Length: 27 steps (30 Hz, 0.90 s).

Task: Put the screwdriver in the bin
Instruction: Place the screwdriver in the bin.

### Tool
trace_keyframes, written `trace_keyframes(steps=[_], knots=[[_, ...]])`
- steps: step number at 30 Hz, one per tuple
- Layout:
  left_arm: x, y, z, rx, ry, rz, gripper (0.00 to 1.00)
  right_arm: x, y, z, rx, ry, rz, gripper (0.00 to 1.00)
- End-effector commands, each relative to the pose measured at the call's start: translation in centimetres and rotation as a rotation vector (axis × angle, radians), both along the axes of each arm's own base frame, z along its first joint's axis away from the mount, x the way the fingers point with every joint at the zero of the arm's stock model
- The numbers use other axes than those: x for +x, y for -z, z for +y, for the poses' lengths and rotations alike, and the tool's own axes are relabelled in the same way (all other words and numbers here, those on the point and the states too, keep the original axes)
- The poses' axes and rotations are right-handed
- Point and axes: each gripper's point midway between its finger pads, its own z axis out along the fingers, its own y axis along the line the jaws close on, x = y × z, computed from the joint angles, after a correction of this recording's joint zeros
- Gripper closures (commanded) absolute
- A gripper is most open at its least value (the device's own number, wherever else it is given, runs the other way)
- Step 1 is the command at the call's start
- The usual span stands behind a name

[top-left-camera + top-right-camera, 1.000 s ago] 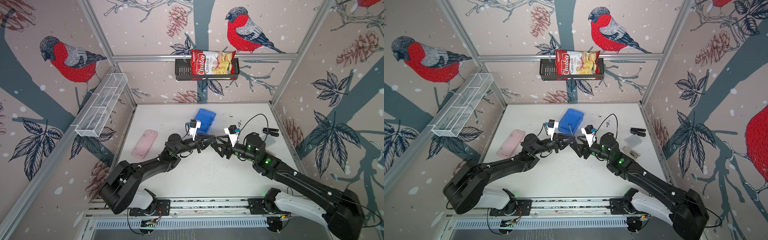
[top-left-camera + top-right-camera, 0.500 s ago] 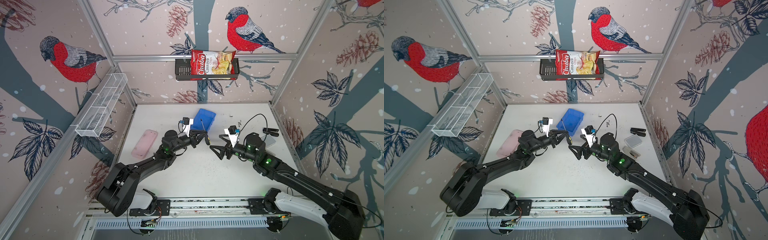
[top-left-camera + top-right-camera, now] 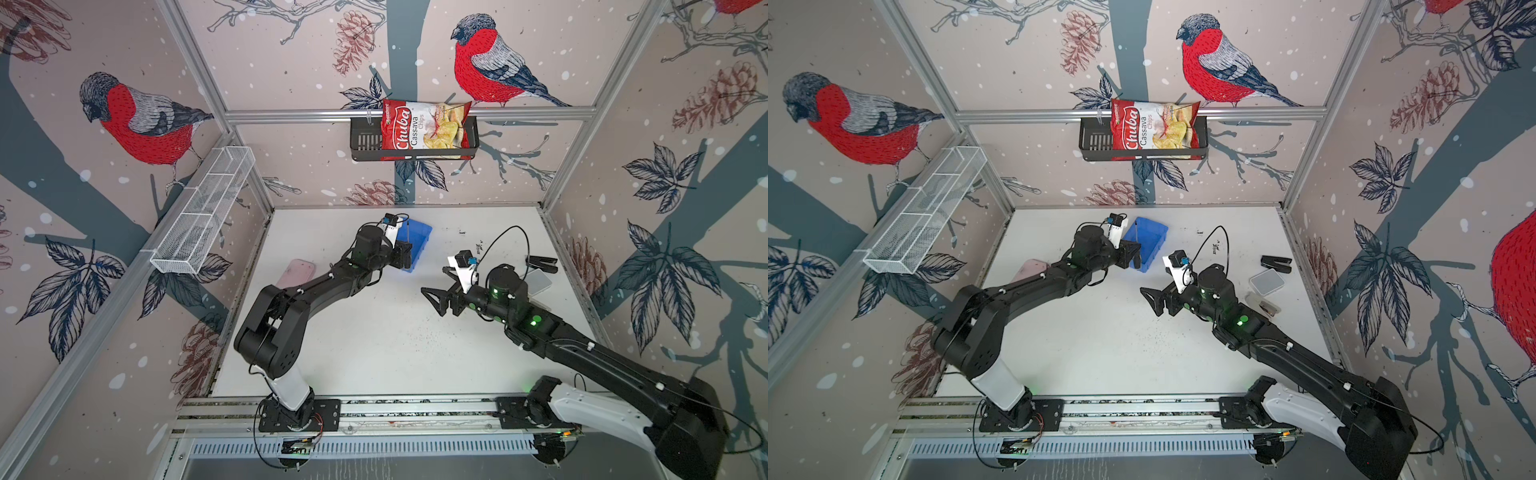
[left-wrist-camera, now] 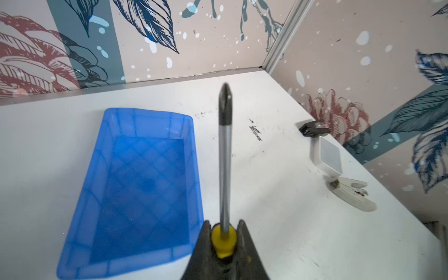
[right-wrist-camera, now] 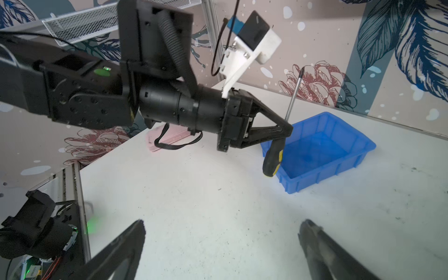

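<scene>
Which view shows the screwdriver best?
Right wrist: whole screwdriver, handle and shaft, clamped in the left tool. Left wrist shows only shaft and yellow collar; both top views, just a thin shaft against the bin.

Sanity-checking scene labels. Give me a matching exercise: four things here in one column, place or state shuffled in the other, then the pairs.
1 screwdriver
2 bin
3 chips bag
4 right gripper

A in the wall basket
B on the table, nothing in it
C jaws wide open, nothing between them
D clamped in the left gripper

Pairs: 1-D, 2-B, 3-A, 4-C
</scene>
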Motion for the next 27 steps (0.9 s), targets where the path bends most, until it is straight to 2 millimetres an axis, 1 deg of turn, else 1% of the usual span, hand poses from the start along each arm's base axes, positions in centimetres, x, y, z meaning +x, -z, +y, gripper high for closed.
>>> trace_keyframes(steps=[1, 5, 12, 16, 19, 27], knots=[[1.8, 2.0, 0.3, 0.147, -0.011, 0.028, 1.0, 1.2, -0.2, -0.8, -0.026, 0.073, -0.029, 0.0], [4.7, 3.2, -0.1, 0.24, -0.033, 0.075, 1.0, 1.9, -0.6, -1.6, -0.036, 0.135, -0.051, 0.0], [8.1, 6.4, -0.8, 0.389, -0.03, 0.14, 1.0, 2.0, -0.5, -2.3, -0.046, 0.162, -0.053, 0.0], [9.3, 8.2, -0.9, 0.452, -0.027, 0.165, 1.0, 2.3, -0.4, -2.6, -0.048, 0.181, -0.055, 0.0], [9.9, 9.3, -0.8, 0.482, -0.037, 0.177, 1.0, 2.5, -0.2, -2.8, -0.057, 0.198, -0.054, 0.0], [10.5, 12.4, -0.5, 0.545, -0.039, 0.219, 1.0, 2.4, 0.1, -3.0, -0.069, 0.202, -0.046, 0.0]])
